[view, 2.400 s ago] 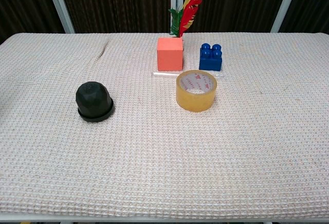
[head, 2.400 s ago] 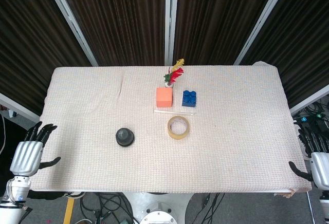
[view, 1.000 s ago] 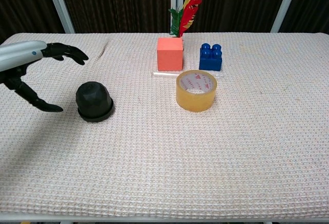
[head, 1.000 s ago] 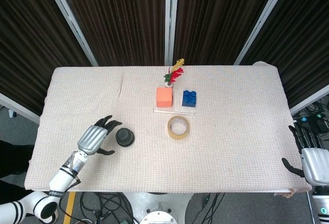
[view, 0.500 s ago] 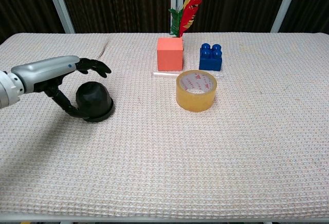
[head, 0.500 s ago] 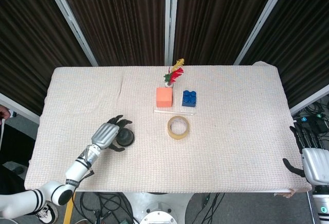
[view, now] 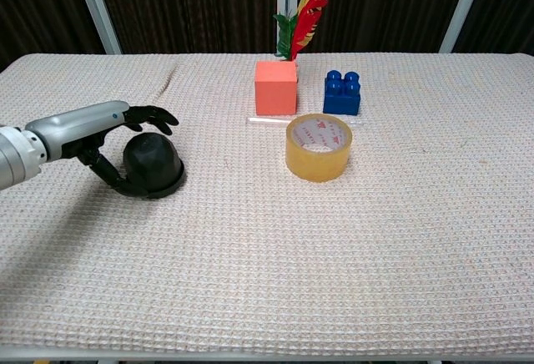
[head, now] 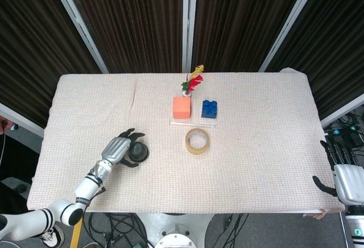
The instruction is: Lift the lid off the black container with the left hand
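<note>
The black container (head: 139, 152) with its domed lid (view: 153, 160) stands on the left half of the cloth-covered table (head: 261, 145). My left hand (head: 118, 148) is cupped against its left side. The fingers (view: 148, 116) arch over the top of the lid without clearly touching it, and the thumb (view: 113, 179) reaches low beside the base. The lid sits on the container. My right hand (head: 342, 175) hangs off the table's right edge with its fingers apart and holds nothing; the chest view does not show it.
A roll of clear tape (view: 318, 147) stands right of the container. Behind it are an orange cube (view: 276, 87), a blue brick (view: 342, 93), a thin clear stick (view: 267, 119) and red, green and yellow feathers (view: 304, 17).
My left hand came down from the table's left edge to the container. In the last half second it settled closer, sinking lower with the fingers as open as before. The right hand barely moved.
</note>
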### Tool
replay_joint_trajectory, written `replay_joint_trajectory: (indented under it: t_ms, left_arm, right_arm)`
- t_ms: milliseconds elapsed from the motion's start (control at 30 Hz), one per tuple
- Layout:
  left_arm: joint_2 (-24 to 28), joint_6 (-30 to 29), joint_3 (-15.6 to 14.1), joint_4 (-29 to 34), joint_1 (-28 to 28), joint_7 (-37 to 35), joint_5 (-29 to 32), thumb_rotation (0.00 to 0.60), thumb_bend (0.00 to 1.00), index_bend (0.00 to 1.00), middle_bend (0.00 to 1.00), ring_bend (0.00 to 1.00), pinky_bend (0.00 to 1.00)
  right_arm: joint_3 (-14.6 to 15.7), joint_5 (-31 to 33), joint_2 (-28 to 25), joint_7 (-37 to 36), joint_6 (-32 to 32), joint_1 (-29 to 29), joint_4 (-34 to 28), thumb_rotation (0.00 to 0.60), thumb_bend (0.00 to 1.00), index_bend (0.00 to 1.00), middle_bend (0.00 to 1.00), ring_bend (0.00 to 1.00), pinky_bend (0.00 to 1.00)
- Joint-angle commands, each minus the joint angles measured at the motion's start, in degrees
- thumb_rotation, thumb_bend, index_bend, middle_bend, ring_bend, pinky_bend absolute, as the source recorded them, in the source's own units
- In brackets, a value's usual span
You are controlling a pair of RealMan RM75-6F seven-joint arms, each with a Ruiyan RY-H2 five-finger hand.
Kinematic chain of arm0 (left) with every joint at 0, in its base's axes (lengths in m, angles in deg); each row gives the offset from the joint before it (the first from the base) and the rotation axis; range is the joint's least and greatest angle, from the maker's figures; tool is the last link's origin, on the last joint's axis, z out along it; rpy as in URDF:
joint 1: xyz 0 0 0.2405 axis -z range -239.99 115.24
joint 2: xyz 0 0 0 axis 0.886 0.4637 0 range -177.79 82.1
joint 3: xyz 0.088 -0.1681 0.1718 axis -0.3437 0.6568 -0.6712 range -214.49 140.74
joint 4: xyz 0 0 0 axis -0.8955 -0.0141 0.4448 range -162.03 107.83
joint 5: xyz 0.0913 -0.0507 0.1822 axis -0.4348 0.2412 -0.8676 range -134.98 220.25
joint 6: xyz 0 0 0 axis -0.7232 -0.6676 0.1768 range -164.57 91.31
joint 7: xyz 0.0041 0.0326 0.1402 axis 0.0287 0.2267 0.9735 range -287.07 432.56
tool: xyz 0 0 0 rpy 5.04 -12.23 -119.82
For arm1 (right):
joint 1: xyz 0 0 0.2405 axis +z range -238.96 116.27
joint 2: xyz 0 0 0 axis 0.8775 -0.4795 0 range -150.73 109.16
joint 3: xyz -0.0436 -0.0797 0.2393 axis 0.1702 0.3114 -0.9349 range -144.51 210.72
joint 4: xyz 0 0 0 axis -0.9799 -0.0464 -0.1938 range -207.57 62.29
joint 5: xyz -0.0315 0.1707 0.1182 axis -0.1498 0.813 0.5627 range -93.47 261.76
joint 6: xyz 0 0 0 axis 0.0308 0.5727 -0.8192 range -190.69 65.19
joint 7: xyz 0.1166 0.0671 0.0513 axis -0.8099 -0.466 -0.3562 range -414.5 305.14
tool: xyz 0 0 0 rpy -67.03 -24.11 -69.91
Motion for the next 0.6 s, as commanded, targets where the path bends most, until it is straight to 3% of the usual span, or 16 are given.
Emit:
replay_joint_trajectory:
  t_ms: [33,600]
  left_arm:
    - [-0.2,0.3,-0.3,-0.4,0.1,-0.5,0.1,0.6,0.0,0.13,0.17,0.02,0.14]
    - [-2.2,-0.3,-1.0,-4.1,0.4,-1.5,-0.2,0.6,0.0,0.13,0.21,0.02,0.14]
  right_arm:
    - [0.0,0.0,0.0,0.0,-0.1,0.0,0.0,0.6,0.16,0.0,0.0,0.0,0.0]
    - [0.1,0.4,-0.1,-0.4,-0.2,0.0,0.2,0.6,0.16,0.0,0.0,0.0,0.0]
